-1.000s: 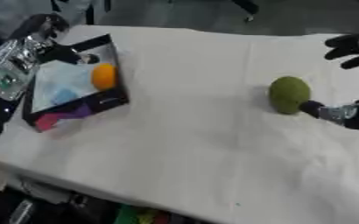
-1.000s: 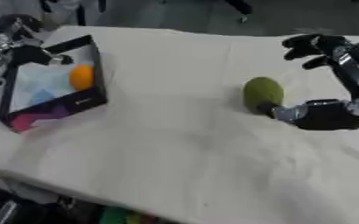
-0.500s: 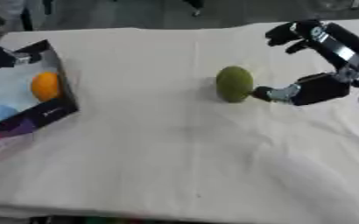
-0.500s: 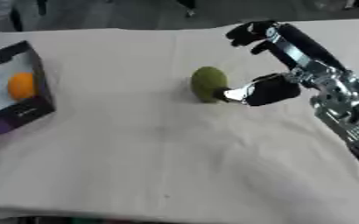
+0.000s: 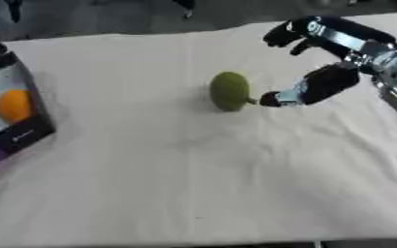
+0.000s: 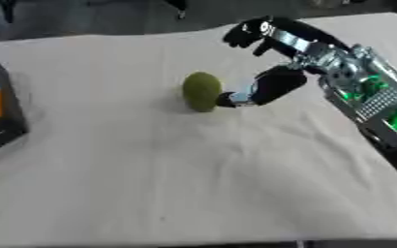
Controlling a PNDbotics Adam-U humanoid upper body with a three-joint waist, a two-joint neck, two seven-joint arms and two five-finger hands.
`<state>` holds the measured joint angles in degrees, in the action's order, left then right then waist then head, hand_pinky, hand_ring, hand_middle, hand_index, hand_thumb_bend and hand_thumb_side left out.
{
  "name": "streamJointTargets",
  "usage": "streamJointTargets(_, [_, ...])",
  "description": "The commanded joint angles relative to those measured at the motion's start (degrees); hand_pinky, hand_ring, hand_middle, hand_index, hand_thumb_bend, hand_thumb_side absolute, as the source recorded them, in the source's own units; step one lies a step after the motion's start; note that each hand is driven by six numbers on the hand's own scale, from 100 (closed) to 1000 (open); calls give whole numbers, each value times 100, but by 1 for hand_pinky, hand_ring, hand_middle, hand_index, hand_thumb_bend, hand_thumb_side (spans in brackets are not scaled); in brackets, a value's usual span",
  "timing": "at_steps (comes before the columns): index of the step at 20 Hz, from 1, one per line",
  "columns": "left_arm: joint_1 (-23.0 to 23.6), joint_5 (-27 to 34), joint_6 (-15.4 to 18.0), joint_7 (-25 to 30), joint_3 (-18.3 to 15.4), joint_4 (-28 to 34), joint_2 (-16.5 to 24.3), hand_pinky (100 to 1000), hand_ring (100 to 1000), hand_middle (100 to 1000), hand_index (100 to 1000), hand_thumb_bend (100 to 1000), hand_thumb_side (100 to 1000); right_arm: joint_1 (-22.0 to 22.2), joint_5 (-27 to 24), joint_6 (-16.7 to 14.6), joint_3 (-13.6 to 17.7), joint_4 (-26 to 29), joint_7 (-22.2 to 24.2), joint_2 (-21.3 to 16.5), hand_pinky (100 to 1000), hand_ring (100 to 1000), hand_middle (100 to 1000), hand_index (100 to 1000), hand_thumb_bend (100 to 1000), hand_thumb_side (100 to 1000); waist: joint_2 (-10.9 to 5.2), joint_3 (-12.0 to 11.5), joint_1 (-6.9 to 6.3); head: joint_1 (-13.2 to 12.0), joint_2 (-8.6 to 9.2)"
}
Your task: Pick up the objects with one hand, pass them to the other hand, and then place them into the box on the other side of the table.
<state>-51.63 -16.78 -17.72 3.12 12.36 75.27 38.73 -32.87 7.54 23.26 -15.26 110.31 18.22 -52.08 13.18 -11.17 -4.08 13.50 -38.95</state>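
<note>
The whole view has swung since a second ago, so the box (image 5: 14,121) now sits cut off at the left edge and the left hand, seen above it then, is out of sight; that is the camera moving. Against the cloth, the right hand (image 6: 299,51) has drawn back slightly from the green fruit (image 5: 230,90). The arm reaches in from the right edge, forearm slanting up and leftward across the table (image 5: 193,184). The hand is spread open: its thumb (image 6: 266,87) points down and left with the tip touching or just beside the fruit's right side, while the fingers (image 6: 252,31) arch above and behind, apart from the fruit and grasping nothing. The fruit stands on the cloth near the table's middle, well apart from the box. An orange object (image 5: 14,105) lies inside the box.
</note>
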Motion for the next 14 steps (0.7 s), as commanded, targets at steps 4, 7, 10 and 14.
streamJointTargets(4, [-118,243,-43,-59,-43,517,102,803,726,769,785,738,394,-255,-39,-172,36,-481,101,-207,804,886,820,876,663,292,38,-93,-23,160,172])
streamJointTargets(7, [-164,318,-89,-95,-57,647,18,802,721,769,781,742,390,-319,-42,-213,4,-717,112,-203,800,885,813,872,663,293,95,-183,-29,211,221])
streamJointTargets(10, [-259,383,-113,-110,-40,723,-119,802,719,765,775,742,389,-369,-39,-215,-9,-991,29,-201,795,879,798,865,662,291,154,-304,-41,304,270])
streamJointTargets(14, [-296,434,-118,-99,-25,857,-204,802,720,765,771,742,390,-422,-12,-222,-38,-1285,-93,-193,794,876,794,859,662,292,224,-421,-54,379,317])
